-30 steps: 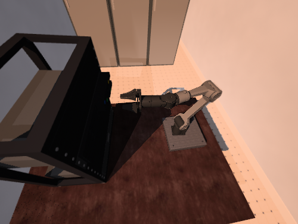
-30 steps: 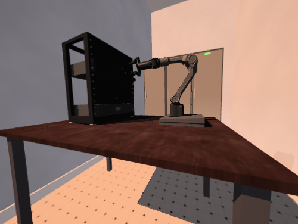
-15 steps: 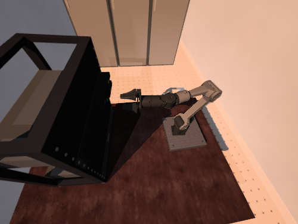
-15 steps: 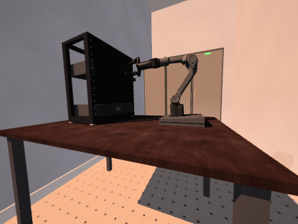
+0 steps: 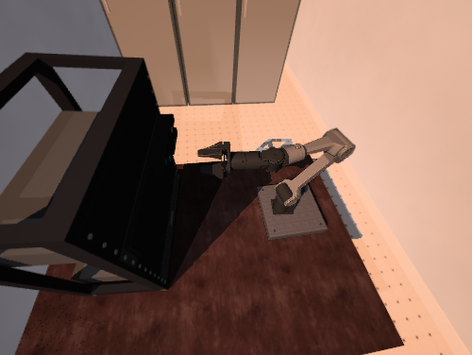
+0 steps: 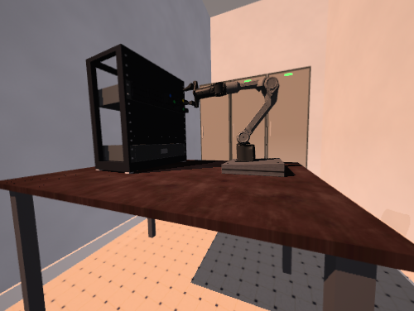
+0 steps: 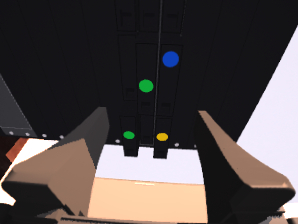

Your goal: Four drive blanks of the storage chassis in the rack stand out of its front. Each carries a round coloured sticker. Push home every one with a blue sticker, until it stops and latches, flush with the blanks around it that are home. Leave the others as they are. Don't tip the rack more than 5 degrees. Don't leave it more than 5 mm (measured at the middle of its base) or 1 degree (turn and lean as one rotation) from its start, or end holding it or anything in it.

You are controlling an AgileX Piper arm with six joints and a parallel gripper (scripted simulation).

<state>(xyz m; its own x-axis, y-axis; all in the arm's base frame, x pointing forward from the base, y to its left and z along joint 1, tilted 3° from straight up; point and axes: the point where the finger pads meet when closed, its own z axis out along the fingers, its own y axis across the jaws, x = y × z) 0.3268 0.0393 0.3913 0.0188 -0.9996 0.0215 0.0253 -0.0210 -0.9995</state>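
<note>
Blue-stickered blank [image 7: 170,59] stands out of the rack [image 6: 122,103] front, just ahead of the pincer [image 7: 150,165], wide open, holding nothing. Likely stiff, sliding; push its face squarely, no grasp.

Rack [image 5: 142,66] left side beyond frame.

This looks like an office or a small server room. A black rack [image 6: 122,107] with computer equipment stands at the far left corner of a dark wooden table [image 6: 232,211]. Near the far right edge an arm [image 6: 258,117] is fixed on a base plate [image 6: 273,169]. Behind are plain walls, tall beige cabinets [image 5: 208,47] and a dotted tile floor [image 6: 124,269].
</note>
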